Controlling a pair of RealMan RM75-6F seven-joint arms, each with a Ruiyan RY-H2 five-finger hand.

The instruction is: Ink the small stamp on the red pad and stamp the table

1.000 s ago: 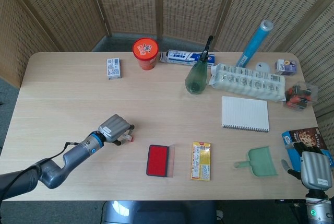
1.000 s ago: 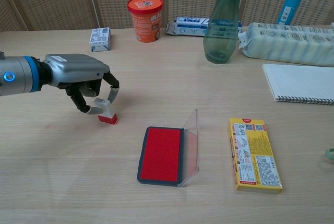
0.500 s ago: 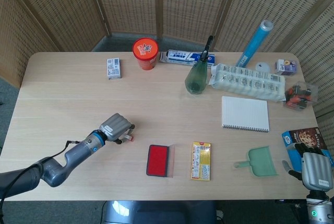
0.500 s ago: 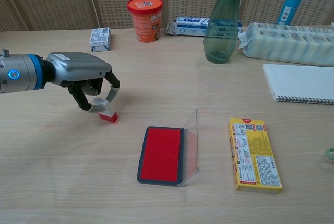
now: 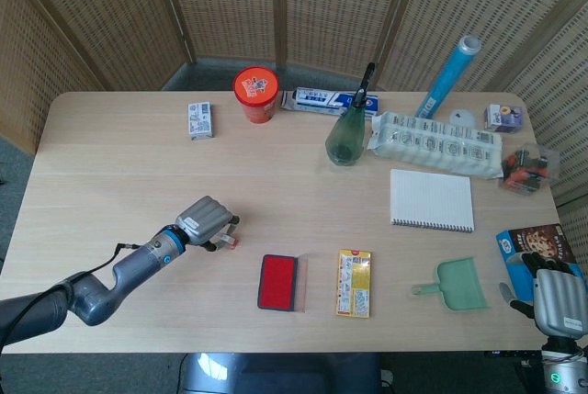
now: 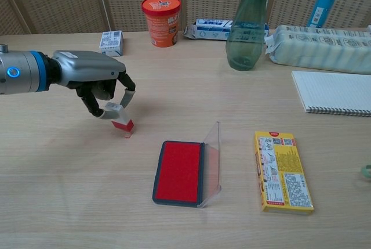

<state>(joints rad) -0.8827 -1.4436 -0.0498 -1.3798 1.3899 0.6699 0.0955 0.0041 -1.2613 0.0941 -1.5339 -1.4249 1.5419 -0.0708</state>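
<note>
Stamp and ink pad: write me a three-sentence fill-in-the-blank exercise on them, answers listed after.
1. The small stamp is held by the ____ hand.
2. The ink pad has a ____ inking surface.
3. The pad's clear lid stands ____.

Missing words: left; red; open

Your left hand [image 6: 95, 80] holds small stamp [image 6: 119, 118] just above table [image 6: 69, 173], left of and behind open pad [image 6: 178, 172]; card box [image 6: 283, 170] right of pad; notebook [image 6: 336, 92] far right; bottle [image 6: 247, 28], cup [image 6: 161, 20] along back edge
</note>
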